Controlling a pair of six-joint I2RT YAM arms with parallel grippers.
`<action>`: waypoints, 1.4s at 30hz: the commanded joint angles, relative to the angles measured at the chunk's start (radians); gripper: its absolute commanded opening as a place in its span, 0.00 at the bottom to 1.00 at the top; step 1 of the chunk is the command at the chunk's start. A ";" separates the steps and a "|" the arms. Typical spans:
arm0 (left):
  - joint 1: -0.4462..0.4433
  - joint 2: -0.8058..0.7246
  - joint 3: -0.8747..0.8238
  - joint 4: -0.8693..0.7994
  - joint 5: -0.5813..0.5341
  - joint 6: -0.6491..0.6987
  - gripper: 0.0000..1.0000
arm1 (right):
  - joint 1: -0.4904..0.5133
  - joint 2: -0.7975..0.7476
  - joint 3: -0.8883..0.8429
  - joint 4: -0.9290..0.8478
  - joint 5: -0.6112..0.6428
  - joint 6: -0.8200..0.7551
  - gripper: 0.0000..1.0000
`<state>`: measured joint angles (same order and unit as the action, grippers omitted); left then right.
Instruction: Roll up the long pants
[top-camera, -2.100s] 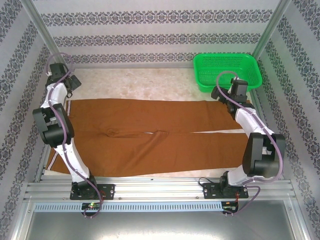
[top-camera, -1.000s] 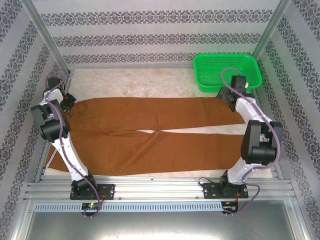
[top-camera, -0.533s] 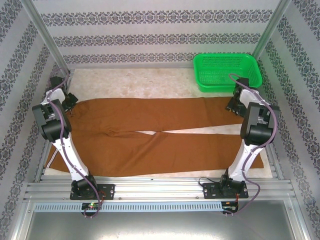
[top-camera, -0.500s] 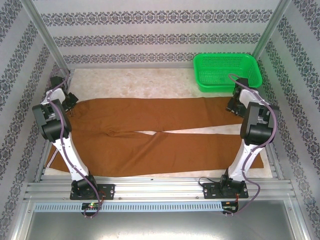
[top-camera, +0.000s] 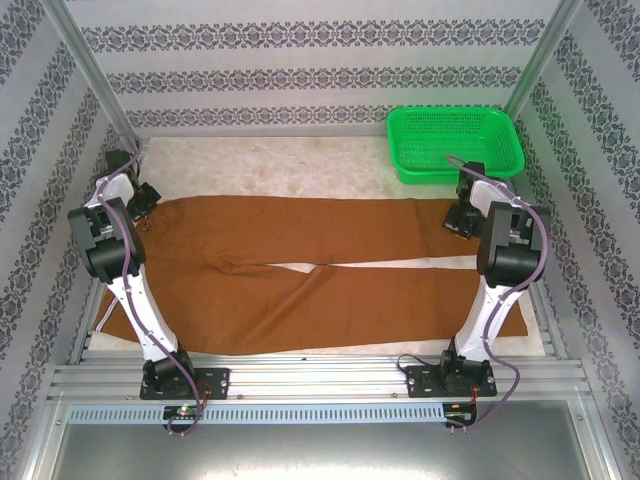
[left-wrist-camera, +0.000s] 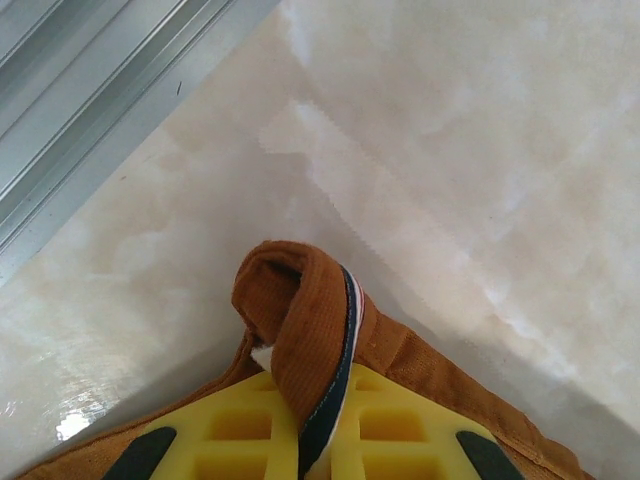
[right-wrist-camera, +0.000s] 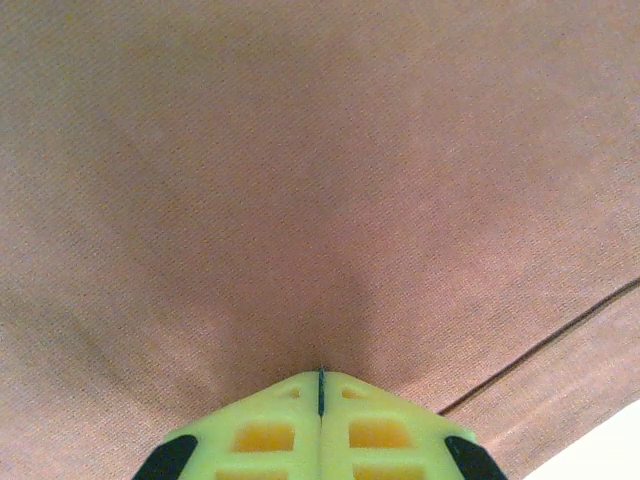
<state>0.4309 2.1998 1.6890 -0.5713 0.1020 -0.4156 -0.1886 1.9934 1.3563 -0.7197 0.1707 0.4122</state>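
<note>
Top external view, item list.

1. Long pants (top-camera: 320, 285): rust-brown, spread flat across the pale table (top-camera: 270, 165). Waist at the left, both legs running to the right. A narrow wedge of table shows between the legs.
2. Green basket (top-camera: 452, 110): far right corner of the table, just beyond the end of the far leg, apart from the cloth.
3. Left gripper (top-camera: 140, 203): at the far left corner of the waist.
4. Right gripper (top-camera: 462, 222): at the right end of the far leg, near the basket.

Left wrist view.
- Left gripper (left-wrist-camera: 318, 425): yellow fingers (left-wrist-camera: 230, 430) drawn narrow, pinching a folded loop of the waistband (left-wrist-camera: 295, 310). A dark and pale striped edge (left-wrist-camera: 347, 330) runs down into the pinch.
- Aluminium rail (left-wrist-camera: 90, 90): upper left, beside the table surface.

Right wrist view.
- Right gripper (right-wrist-camera: 320, 385): fingertips pressed together. The brown fabric (right-wrist-camera: 300, 180) lies smooth beneath them.
- Hem line crosses the lower right, with bare table in the corner beyond it.
</note>
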 joint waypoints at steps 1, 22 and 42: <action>-0.012 -0.002 0.007 -0.075 -0.008 0.024 0.00 | 0.028 -0.061 -0.088 -0.105 0.020 -0.009 0.00; -0.020 0.008 -0.011 -0.033 0.040 0.015 0.00 | -0.221 -0.041 0.134 -0.014 0.074 0.075 0.64; -0.037 -0.028 -0.038 -0.030 0.020 0.026 0.00 | -0.306 0.190 0.376 -0.020 -0.075 0.076 0.71</action>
<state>0.4122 2.1990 1.6733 -0.5682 0.1196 -0.4110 -0.4973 2.2059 1.7073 -0.7296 0.1272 0.4740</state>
